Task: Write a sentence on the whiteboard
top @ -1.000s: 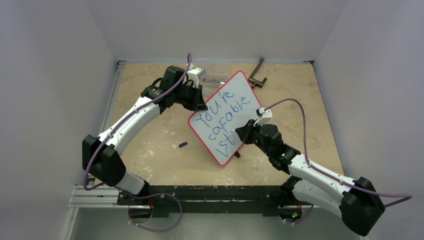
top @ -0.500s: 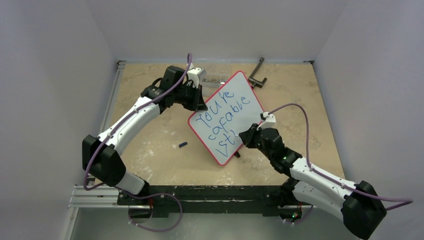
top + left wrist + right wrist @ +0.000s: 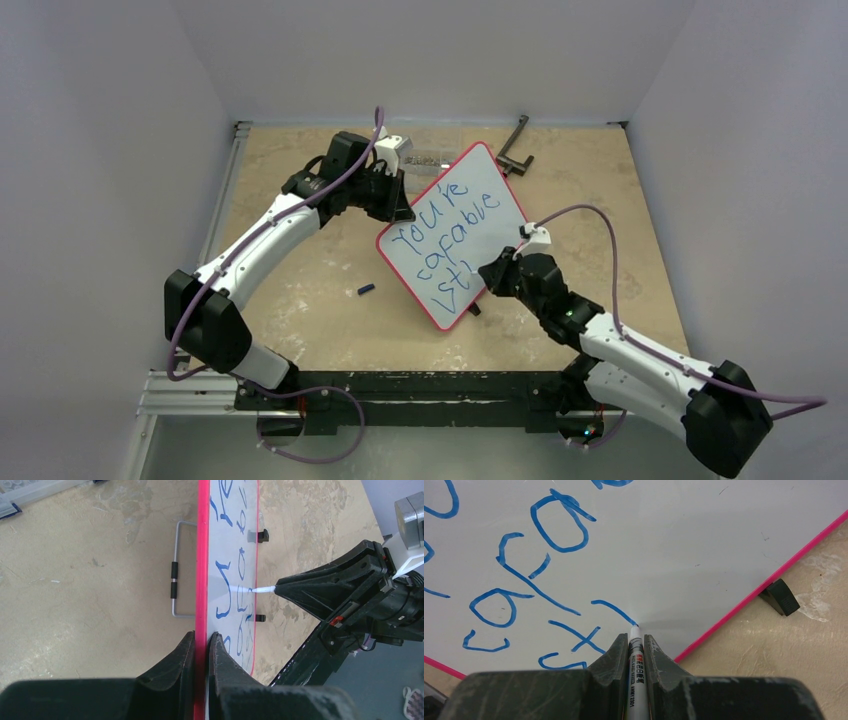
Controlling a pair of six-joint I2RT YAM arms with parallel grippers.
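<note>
Top view: the whiteboard (image 3: 503, 230) sits at table (image 3: 300, 290) centre, turned like a diamond. The sentence (image 3: 445, 240) is in blue and reads "You're capable st". Your left hand (image 3: 398, 208) clamps the red frame at the board's 10 o'clock. Your right hand (image 3: 487, 272) is at its 4 o'clock.
Left wrist: fingers (image 3: 182, 662) pinch the frame, seen edge-on.
Right wrist: hand closed narrow on a marker (image 3: 636, 660). Its tip points to 12 o'clock and touches the board at the end of a blue stroke.
</note>
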